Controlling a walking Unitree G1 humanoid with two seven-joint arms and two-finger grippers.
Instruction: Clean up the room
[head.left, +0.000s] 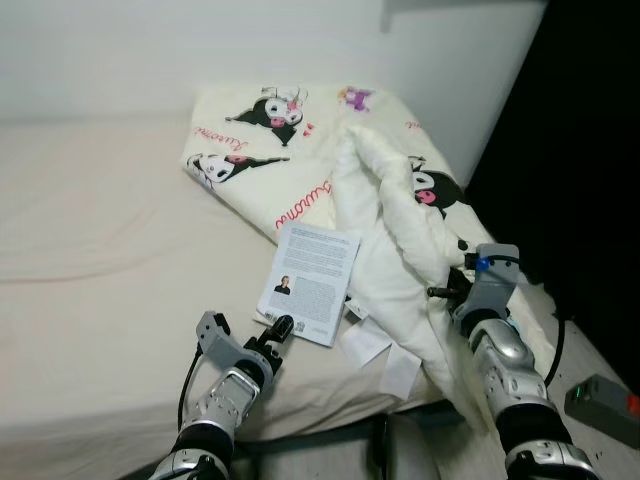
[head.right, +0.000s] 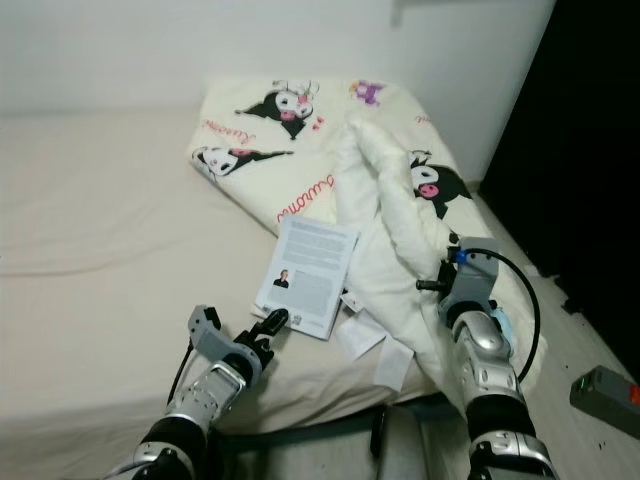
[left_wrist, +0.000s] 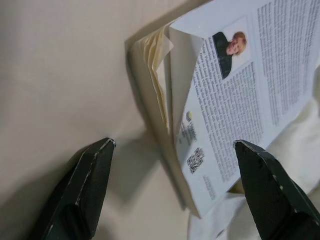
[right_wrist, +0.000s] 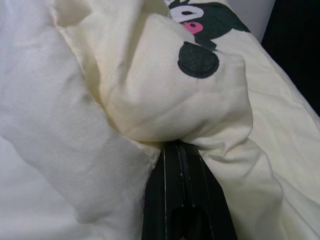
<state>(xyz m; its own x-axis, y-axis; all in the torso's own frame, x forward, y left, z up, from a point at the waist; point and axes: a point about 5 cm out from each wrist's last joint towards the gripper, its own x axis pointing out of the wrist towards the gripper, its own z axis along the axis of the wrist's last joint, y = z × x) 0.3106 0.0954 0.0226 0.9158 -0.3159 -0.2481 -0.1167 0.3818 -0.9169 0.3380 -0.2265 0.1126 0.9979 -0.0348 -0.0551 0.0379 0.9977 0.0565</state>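
the left gripper (left_wrist: 172, 185) is spread wide, fingers either side of the near corner of the book (head.left: 312, 279) lying on the bed (head.left: 90, 230). the right gripper (right_wrist: 182, 150) is pinched closed on a fold of the cartoon-print blanket (head.left: 400, 220) bunched along the bed's right edge, just beside the book.

**Bed, book and blanket around the two grippers**

The left gripper (head.left: 281, 328) sits on the bed (head.left: 90, 250), its fingers spread to either side of the near corner of the book (head.left: 312, 280), which lies flat just ahead of it. To its right, the blanket (head.left: 400, 230) is bunched and stretches away toward the wall (head.left: 200, 40). The right gripper (right_wrist: 182, 150) is pinched into a fold of that blanket. A box (head.left: 603, 407) lies on the floor right of the right arm.
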